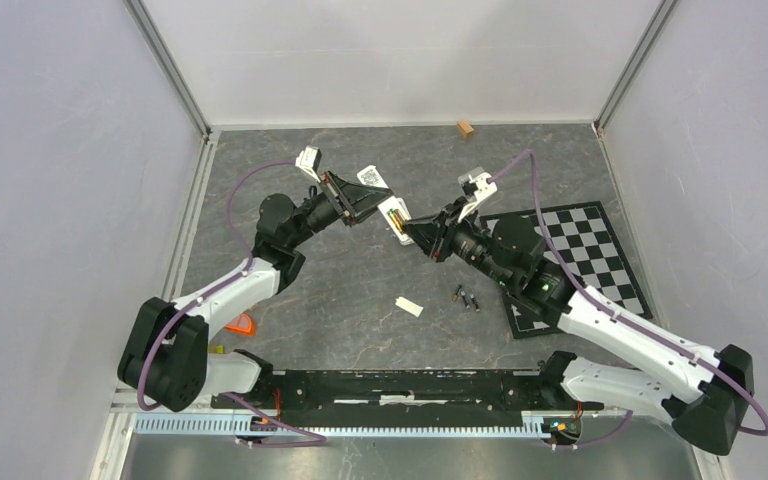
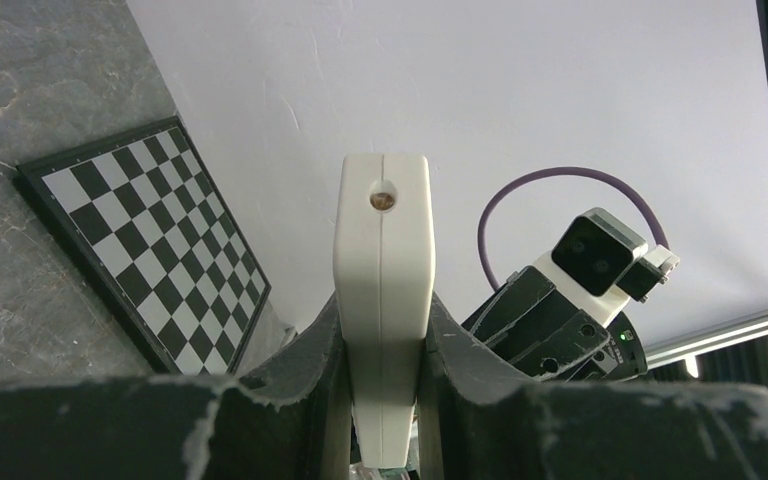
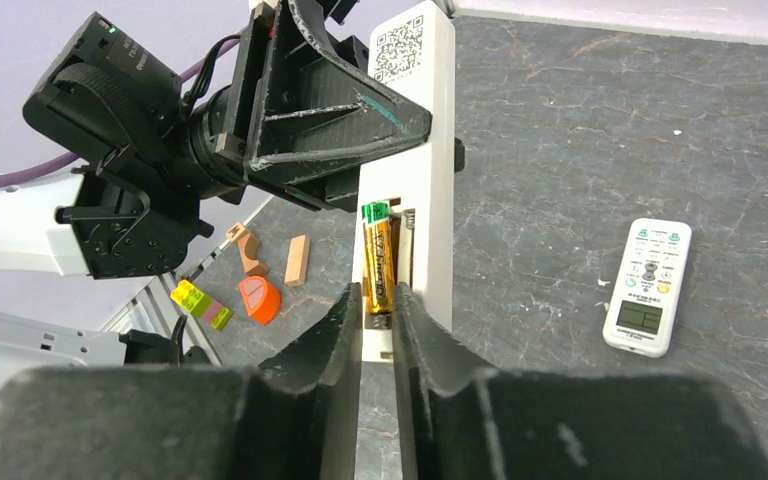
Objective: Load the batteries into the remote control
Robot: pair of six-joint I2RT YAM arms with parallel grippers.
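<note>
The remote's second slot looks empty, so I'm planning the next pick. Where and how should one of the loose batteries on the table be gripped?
Grip a loose battery at mid-length, coming straight down from above with the fingers across its thin width. The batteries lie flat on the table, close beside each other, so an outer one probably leaves more finger room.

light: bright, even | shadows: faint, soft | focus: sharp, left claw (image 2: 382,335) nearest lens slightly soft

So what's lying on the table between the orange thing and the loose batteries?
A small white piece lies there; the top view shows it.
</note>
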